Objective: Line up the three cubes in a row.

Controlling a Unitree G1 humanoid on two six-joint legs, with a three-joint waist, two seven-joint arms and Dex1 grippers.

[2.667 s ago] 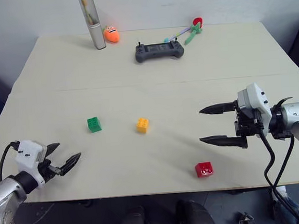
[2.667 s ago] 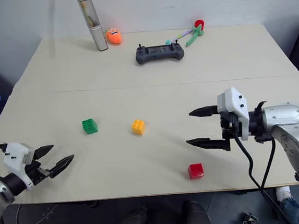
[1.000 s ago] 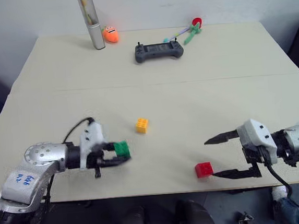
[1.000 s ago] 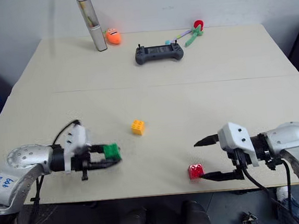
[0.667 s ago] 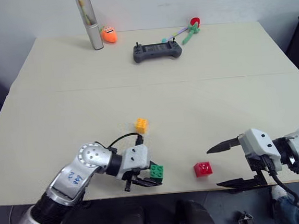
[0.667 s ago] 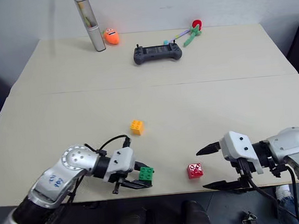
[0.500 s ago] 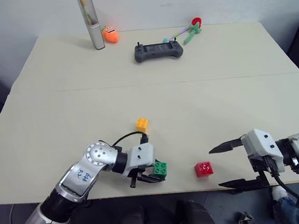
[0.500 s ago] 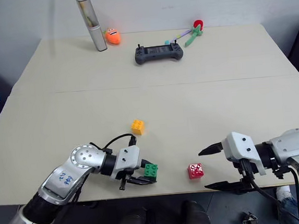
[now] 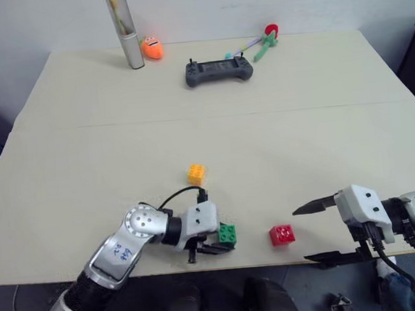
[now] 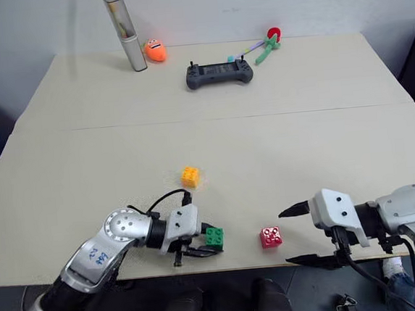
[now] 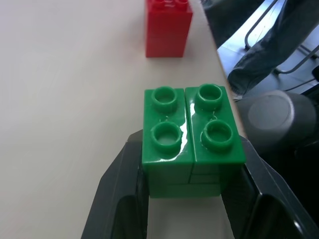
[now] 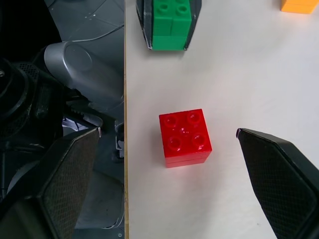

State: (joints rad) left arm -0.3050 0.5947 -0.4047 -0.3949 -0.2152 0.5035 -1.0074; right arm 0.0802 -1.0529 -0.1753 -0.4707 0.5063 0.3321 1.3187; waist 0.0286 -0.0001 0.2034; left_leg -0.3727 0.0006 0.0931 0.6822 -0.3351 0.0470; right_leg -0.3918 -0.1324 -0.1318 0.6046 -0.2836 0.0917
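Note:
My left gripper point(image 9: 222, 240) is shut on the green cube point(image 9: 227, 233), holding it at the table's front edge; the left wrist view shows the black fingers point(image 11: 119, 189) clamping the green cube point(image 11: 190, 139) on both sides. The red cube point(image 9: 282, 234) rests on the table a short way to its right, also near the front edge. The yellow-orange cube point(image 9: 196, 174) lies farther back, left of the green one. My right gripper point(image 9: 319, 231) stands open to the right of the red cube point(image 12: 185, 137), which lies ahead between its two spread fingers point(image 12: 279, 169).
At the back of the table point(image 9: 299, 118) lie a dark game controller point(image 9: 219, 70), a silver tube point(image 9: 125, 29), an orange round toy point(image 9: 153, 47) and a green and red toy point(image 9: 264, 40). The front edge runs just below the green and red cubes.
My left gripper carried the green cube to the right and toward the front edge, close to the red cube. The right gripper stayed open and moved a little toward the front edge and down.

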